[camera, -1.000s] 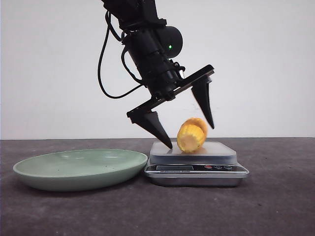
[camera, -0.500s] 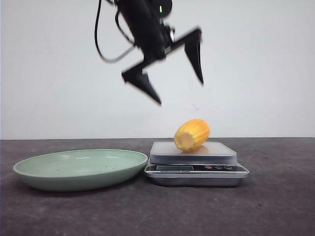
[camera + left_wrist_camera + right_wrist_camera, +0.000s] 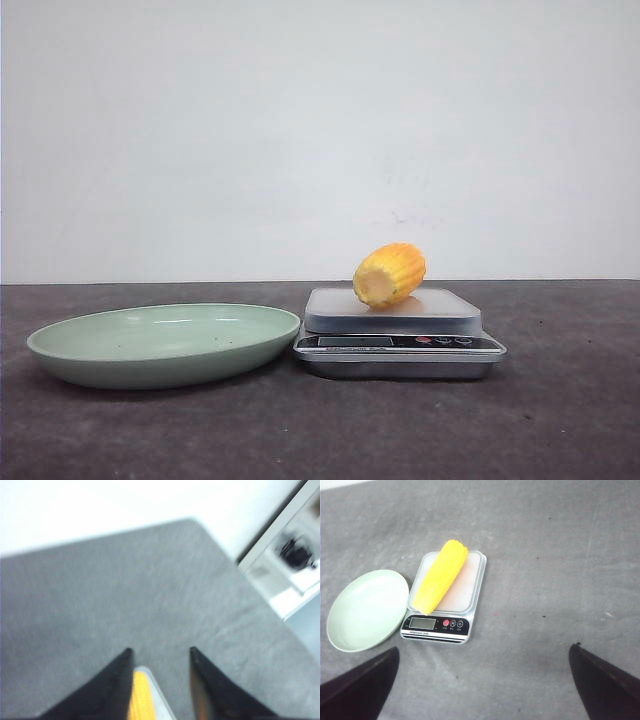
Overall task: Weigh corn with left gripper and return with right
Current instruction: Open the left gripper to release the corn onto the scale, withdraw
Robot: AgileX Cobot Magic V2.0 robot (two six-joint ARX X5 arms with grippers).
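Corn (image 3: 390, 275) lying on its side on the weighing pan of the scale (image 3: 400, 342), slantwise across the pan in the right wrist view, one end near the display edge and the other toward the far corner. Scale just beside the green plate (image 3: 150, 342), rims near or touching, both on the dark counter (image 3: 560, 420). No arm anywhere in the front view. Left pincer (image 3: 159, 656) up above the counter, fingers apart and holding nothing, a sliver of yellow cob and the pan's corner showing beneath them in a blurred wrist picture. Right pincer (image 3: 482, 677) high over the counter and well apart from the scale, fingers spread wide, empty. By the look of things, the first half done: cob delivered to the scale, released, sitting free for a reading; display digits too small to read. Left to do: the return with the right pincer, meaning a descent over the cob, a grasp across its ribbed body, a lift, and a set-down, presumably in the plate.
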